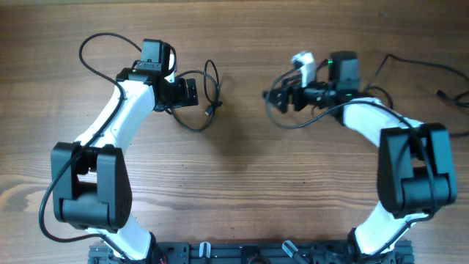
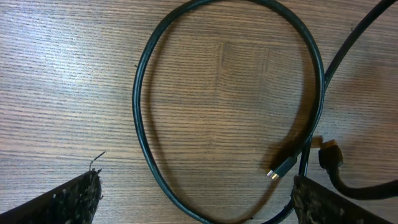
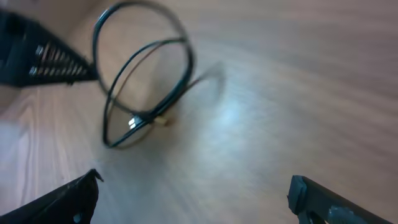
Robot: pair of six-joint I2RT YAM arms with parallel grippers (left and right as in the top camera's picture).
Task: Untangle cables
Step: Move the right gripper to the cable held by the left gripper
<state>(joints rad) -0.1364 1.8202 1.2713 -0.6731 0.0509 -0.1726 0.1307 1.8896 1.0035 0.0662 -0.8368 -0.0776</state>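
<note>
Wooden table, 2 black cable loops lying apart, left fingers and right fingers spread wide, grasping nothing.

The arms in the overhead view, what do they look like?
The left arm and right arm are white rounded tubes joined by boxy black blocks. A thin black wire loops along each. The left gripper and right gripper are black. A small green light glows on the right arm.

One cable loop lay on the table just beside the left gripper, well left of the right gripper.
</note>
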